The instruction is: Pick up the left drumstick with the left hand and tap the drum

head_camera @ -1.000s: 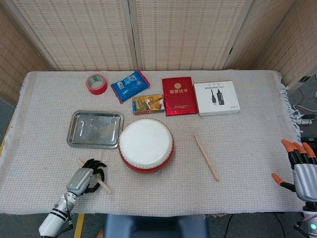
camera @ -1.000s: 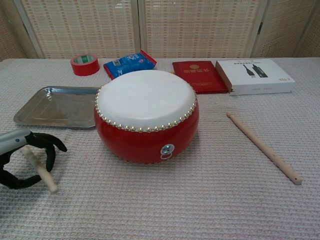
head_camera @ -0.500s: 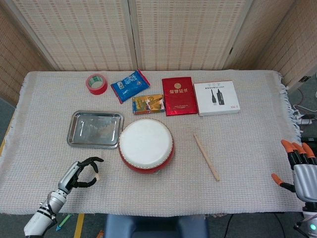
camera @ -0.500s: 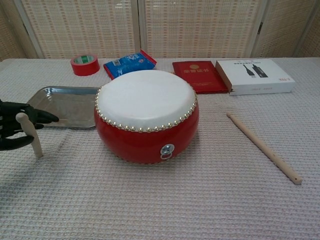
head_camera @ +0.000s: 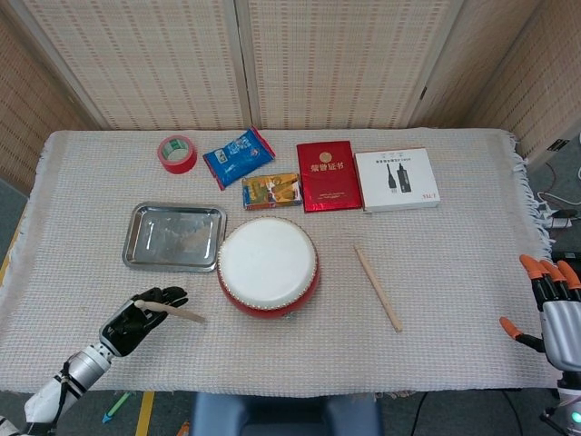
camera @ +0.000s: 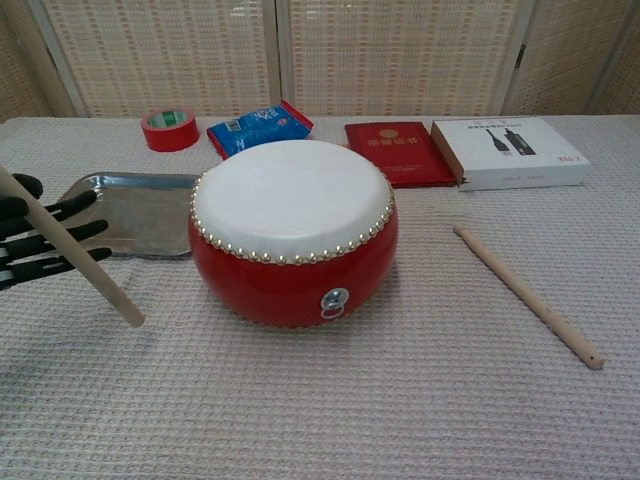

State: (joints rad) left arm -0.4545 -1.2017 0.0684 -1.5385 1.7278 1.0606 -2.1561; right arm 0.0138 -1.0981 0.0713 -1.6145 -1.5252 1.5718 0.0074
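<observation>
Left hand [head_camera: 136,318] raised at the near left edge of the counter [head_camera: 454,291], black fingers [camera: 45,240] curled around the left drumstick [camera: 70,250] and gripping it near its butt end. In the head view, stick angled out from the fingers toward the drum, free tip pointing right and ending just short of the red shell, apart from it. In the chest view, same stick slanting down across the fingers from upper left to lower right, tip near the woven cloth beside the drum's left flank; whether touching the cloth, cannot tell. Stick crossing in front of the fingers, which lie stacked behind it, pointing right toward the tray.

Drum [head_camera: 268,263], red with a white skin, upright at the middle of the counter, just right of the metal tray [head_camera: 145,245]. Second drumstick [head_camera: 378,288] flat on the cloth to the drum's right, well apart from both hands.

Right hand [head_camera: 556,304] at the far right edge, beyond the cloth, orange-tipped fingers spread and holding nothing.

Along the back: red tape roll [head_camera: 177,153], blue packet [head_camera: 238,155], small colourful packet [head_camera: 271,191], red booklet [head_camera: 328,175], white box [head_camera: 396,179].
</observation>
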